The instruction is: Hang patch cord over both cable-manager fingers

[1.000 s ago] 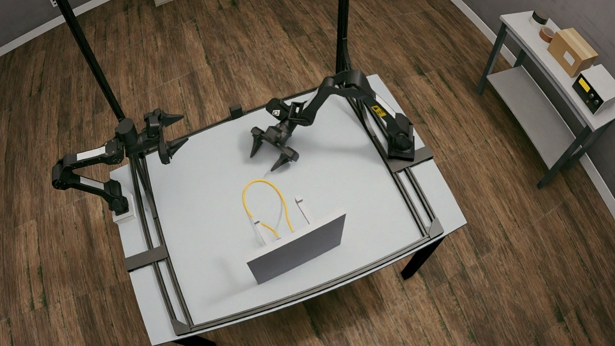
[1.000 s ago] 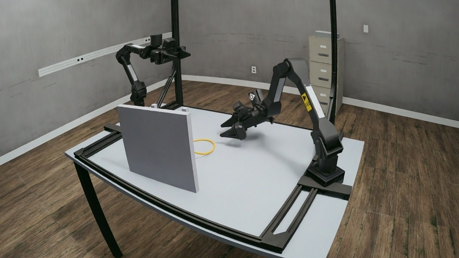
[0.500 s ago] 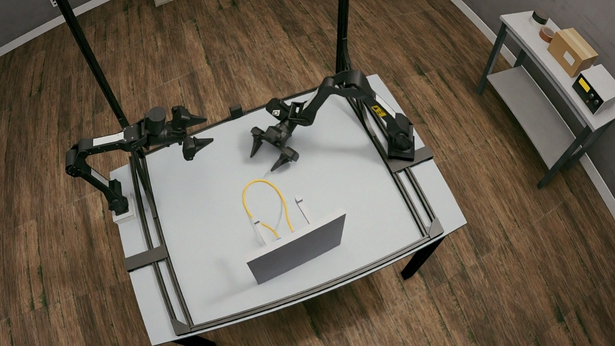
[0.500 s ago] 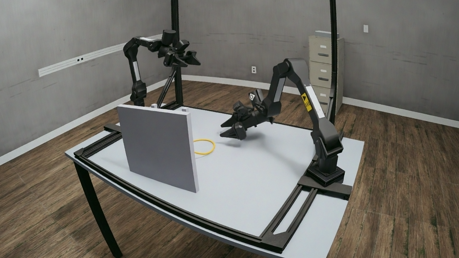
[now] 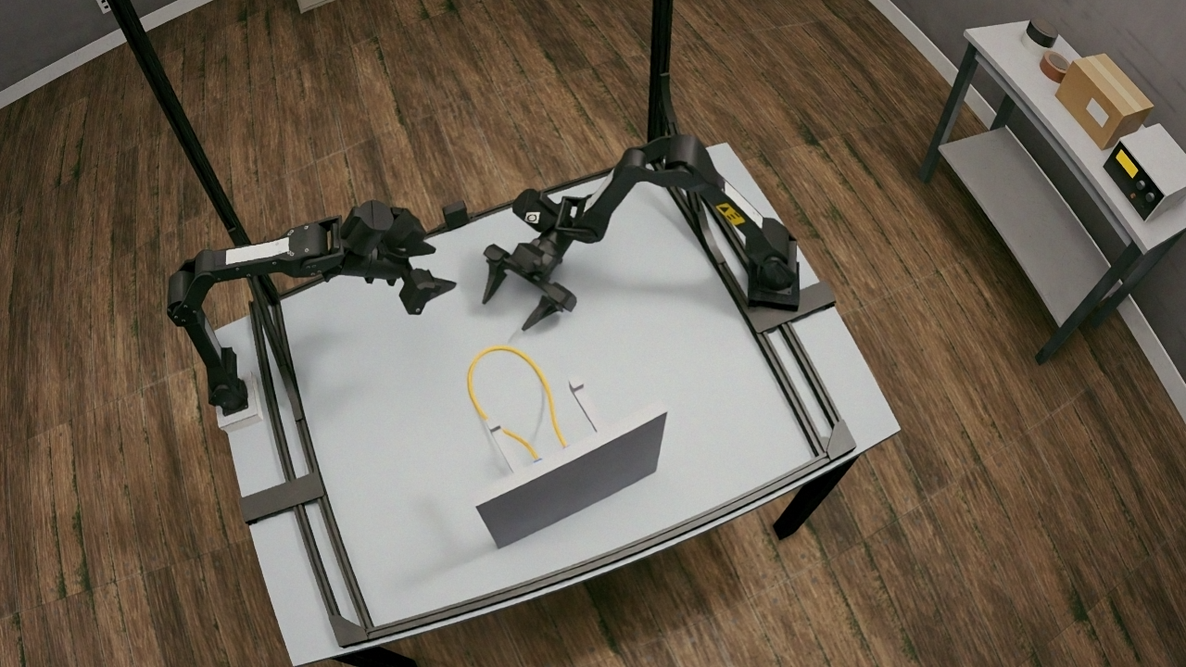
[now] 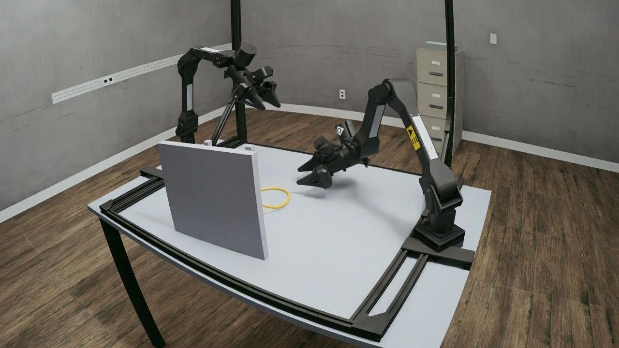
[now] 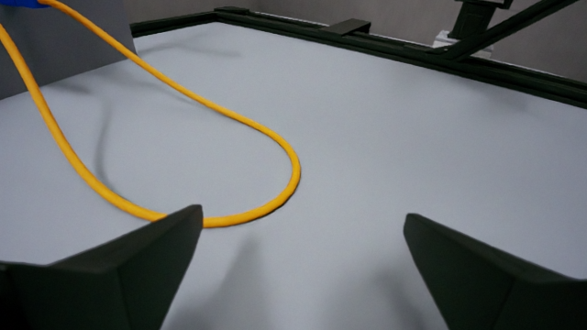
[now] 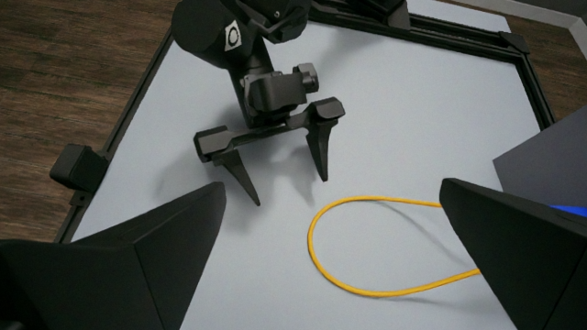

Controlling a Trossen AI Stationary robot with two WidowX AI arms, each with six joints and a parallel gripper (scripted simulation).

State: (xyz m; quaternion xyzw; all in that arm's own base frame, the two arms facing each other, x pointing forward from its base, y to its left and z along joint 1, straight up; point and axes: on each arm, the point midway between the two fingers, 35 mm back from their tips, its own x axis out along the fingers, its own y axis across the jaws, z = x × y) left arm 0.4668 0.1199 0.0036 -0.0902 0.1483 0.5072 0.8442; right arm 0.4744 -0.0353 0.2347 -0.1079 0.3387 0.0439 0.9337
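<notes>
Left pincer [image 5: 504, 315] [image 6: 297, 176] [image 7: 304, 213] [image 8: 292, 192]: spread fully, nothing held, low near the loop's bend.
Right pincer [image 5: 444, 267] [image 6: 272, 107] [image 8: 334, 183]: spread fully and empty, higher up.
Cord [image 5: 499, 347] [image 6: 288, 197] [image 7: 298, 170] [image 8: 310, 238]: yellow loop drooping from the panel [image 5: 580, 468] [image 6: 212, 194] [image 7: 83, 46] [image 8: 550, 156] towards the table [image 5: 397, 497] [image 6: 302, 259] [image 7: 413, 160] [image 8: 413, 115], not hung.
Cable-manager fingers: 2; the left arm's side finger [image 5: 577, 385] [image 6: 249, 148] stands apart from the loop, the other finger [image 5: 496, 428] [image 6: 208, 142] above it.
Grip: best to centre the cord between the pads, close squarely.
Lift: probably wants both arms, clearing the tips before lowering behind them.
Risk: hard pulling could strain the plugs; a narrow hold could let the loop sag.

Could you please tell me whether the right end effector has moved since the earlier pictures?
Yes: in the top view, the right end effector has moved rightward, from well left of the black block to just below it.
</notes>
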